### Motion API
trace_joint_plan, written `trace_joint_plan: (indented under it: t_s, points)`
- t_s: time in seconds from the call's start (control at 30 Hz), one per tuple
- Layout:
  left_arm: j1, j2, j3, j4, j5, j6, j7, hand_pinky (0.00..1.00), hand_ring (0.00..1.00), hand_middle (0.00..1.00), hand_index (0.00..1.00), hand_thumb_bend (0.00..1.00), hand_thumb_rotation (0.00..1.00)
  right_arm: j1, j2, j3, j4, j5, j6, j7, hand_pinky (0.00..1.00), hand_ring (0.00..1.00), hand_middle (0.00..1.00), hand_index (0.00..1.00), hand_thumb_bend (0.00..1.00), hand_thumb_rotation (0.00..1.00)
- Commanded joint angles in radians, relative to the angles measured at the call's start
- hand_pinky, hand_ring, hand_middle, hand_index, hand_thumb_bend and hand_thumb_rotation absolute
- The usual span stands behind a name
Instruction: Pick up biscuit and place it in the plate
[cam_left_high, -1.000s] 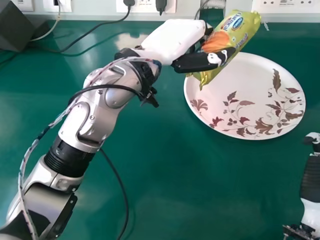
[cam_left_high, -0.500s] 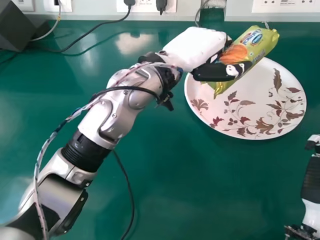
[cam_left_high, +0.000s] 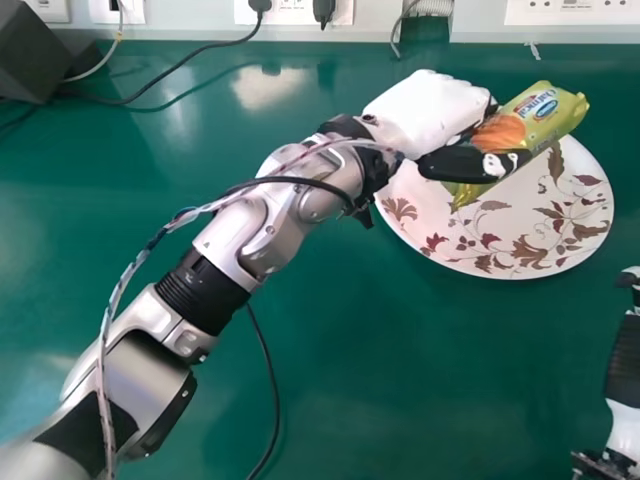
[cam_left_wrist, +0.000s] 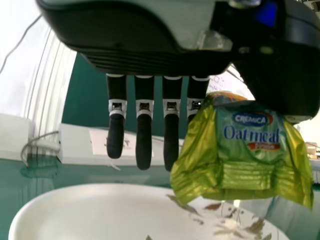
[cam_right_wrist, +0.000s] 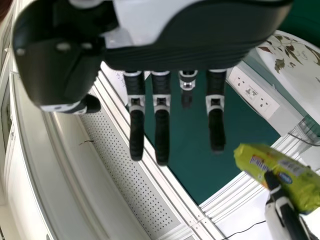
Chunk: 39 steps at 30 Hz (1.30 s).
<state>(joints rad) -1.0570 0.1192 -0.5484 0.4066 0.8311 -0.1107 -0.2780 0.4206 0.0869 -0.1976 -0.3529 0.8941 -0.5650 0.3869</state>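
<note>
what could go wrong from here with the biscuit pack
In the head view the biscuit pack slants out past the plate's far rim, so letting go here might land it partly on the table. The left hand grips it nearer one end, so it could swivel or slip on the way down.

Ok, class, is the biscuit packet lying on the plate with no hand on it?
No, the left hand grips the biscuit packet in the head view.

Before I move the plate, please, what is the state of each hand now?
Left hand: closed on the biscuit packet.
Right hand: open, fingers straight, holding nothing.
</note>
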Motion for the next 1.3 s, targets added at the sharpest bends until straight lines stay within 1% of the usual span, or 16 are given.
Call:
trace_joint_plan:
  t_s: [0.0,0.07,0.27,0.33,0.43,0.47,0.5,0.53,0.57,0.7,0.73,0.77,0.83,0.93,1.1,1.27]
  points:
    - [-0.03,-0.015,-0.018,0.031,0.009,-0.006,0.021,0.37,0.41,0.49,0.54,0.49,0.0,0.012,0.057,-0.001,-0.014,0.007,0.005,-0.009,0.39,0.48,0.49,0.49,0.52,0.0]
    - [-0.04,-0.022,-0.025,0.055,0.017,-0.006,0.027,0.37,0.41,0.5,0.54,0.49,0.0,0.014,0.056,-0.001,-0.018,0.014,0.009,-0.007,0.39,0.49,0.5,0.48,0.52,0.0]
    - [-0.075,-0.043,-0.045,0.146,0.033,-0.024,0.068,0.37,0.42,0.5,0.54,0.49,0.0,0.011,0.055,-0.006,-0.013,0.025,0.018,0.004,0.33,0.42,0.45,0.51,0.52,0.0]
    - [-0.086,-0.051,-0.052,0.179,0.035,-0.027,0.075,0.37,0.42,0.49,0.53,0.49,0.0,0.009,0.055,-0.008,-0.01,0.025,0.018,0.006,0.31,0.42,0.46,0.5,0.52,0.0]
    - [-0.099,-0.066,-0.062,0.227,0.037,-0.026,0.081,0.37,0.42,0.5,0.53,0.49,0.0,0.01,0.059,-0.006,-0.013,0.022,0.016,0.003,0.38,0.51,0.51,0.48,0.52,0.0]
    - [-0.101,-0.069,-0.064,0.239,0.036,-0.028,0.085,0.37,0.41,0.5,0.54,0.49,0.0,0.011,0.06,-0.006,-0.014,0.02,0.015,0.001,0.42,0.55,0.53,0.47,0.52,0.0]
    - [-0.103,-0.071,-0.068,0.252,0.038,-0.031,0.09,0.37,0.41,0.5,0.54,0.49,0.0,0.012,0.06,-0.007,-0.013,0.022,0.015,0.004,0.44,0.56,0.53,0.47,0.52,0.0]
    - [-0.106,-0.072,-0.073,0.265,0.042,-0.034,0.098,0.37,0.41,0.5,0.54,0.49,0.0,0.013,0.059,-0.007,-0.012,0.025,0.015,0.006,0.44,0.56,0.53,0.47,0.52,0.0]
    - [-0.109,-0.073,-0.079,0.279,0.047,-0.039,0.114,0.37,0.41,0.5,0.54,0.49,0.0,0.014,0.059,-0.007,-0.013,0.026,0.016,0.007,0.46,0.58,0.53,0.47,0.52,0.0]
    - [-0.118,-0.084,-0.092,0.329,0.063,-0.047,0.145,0.37,0.42,0.5,0.53,0.49,0.0,0.013,0.063,-0.005,-0.013,0.014,0.007,0.008,0.45,0.56,0.51,0.49,0.52,0.0]
    - [-0.12,-0.086,-0.095,0.338,0.066,-0.047,0.151,0.37,0.41,0.5,0.54,0.49,0.0,0.012,0.063,-0.005,-0.011,0.013,0.007,0.009,0.45,0.57,0.53,0.49,0.52,0.01]
    - [-0.122,-0.088,-0.099,0.346,0.068,-0.046,0.155,0.37,0.41,0.5,0.54,0.49,0.0,0.011,0.063,-0.006,-0.01,0.015,0.007,0.009,0.46,0.58,0.58,0.49,0.52,0.04]
    - [-0.125,-0.092,-0.105,0.357,0.071,-0.042,0.159,0.37,0.41,0.5,0.54,0.49,0.0,0.01,0.063,-0.005,-0.007,0.021,0.01,0.012,0.46,0.57,0.61,0.5,0.52,0.06]
    - [-0.126,-0.097,-0.112,0.369,0.072,-0.039,0.16,0.37,0.41,0.5,0.53,0.49,0.0,0.008,0.062,-0.008,0.001,0.023,0.009,0.015,0.43,0.55,0.6,0.5,0.52,0.06]
    - [-0.13,-0.108,-0.123,0.383,0.075,-0.025,0.14,0.38,0.41,0.5,0.54,0.49,0.0,0.005,0.063,-0.013,0.008,0.028,0.007,0.022,0.4,0.52,0.58,0.5,0.52,0.06]
    - [-0.138,-0.119,-0.138,0.402,0.078,-0.014,0.135,0.37,0.41,0.5,0.54,0.49,0.0,0.0,0.06,-0.018,0.015,0.039,0.009,0.035,0.4,0.52,0.59,0.5,0.52,0.06]
